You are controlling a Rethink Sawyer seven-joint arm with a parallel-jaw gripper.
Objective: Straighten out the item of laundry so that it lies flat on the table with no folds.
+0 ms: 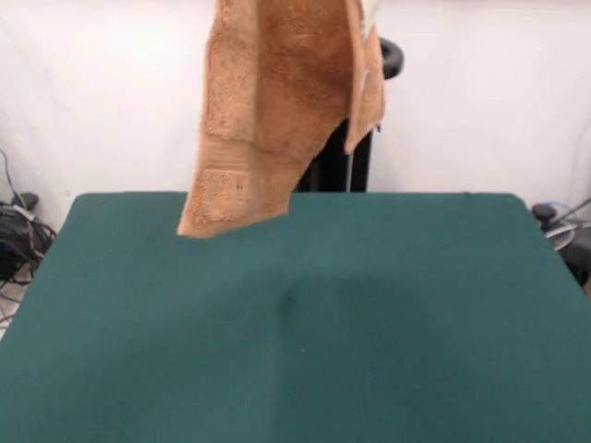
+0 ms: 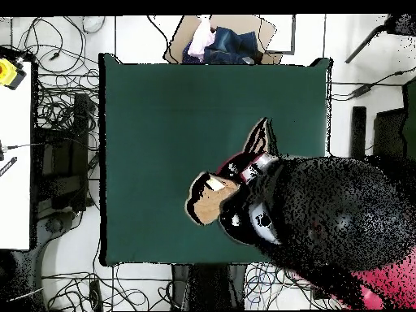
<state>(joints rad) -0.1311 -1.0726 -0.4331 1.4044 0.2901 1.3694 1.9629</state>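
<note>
The item of laundry (image 1: 277,101), an orange-tan terry towel, hangs in the air from the front view's top edge. It is folded lengthwise, and its banded lower corner (image 1: 217,198) dangles just above the far part of the green table (image 1: 277,351). A small white tag (image 1: 369,11) shows near the top. From overhead, tan patches of the towel (image 2: 213,199) stick out from under the arm's red and black wrist (image 2: 256,213), above the table (image 2: 162,122). The wrist covers the gripper itself; the towel hangs from it.
A cardboard box of clothes (image 2: 227,41) sits beyond one table edge. Cables (image 2: 61,106) cover the floor beside the table. A white bench with a yellow object (image 2: 8,73) stands to one side. The black pedestal (image 1: 355,161) stands behind the towel.
</note>
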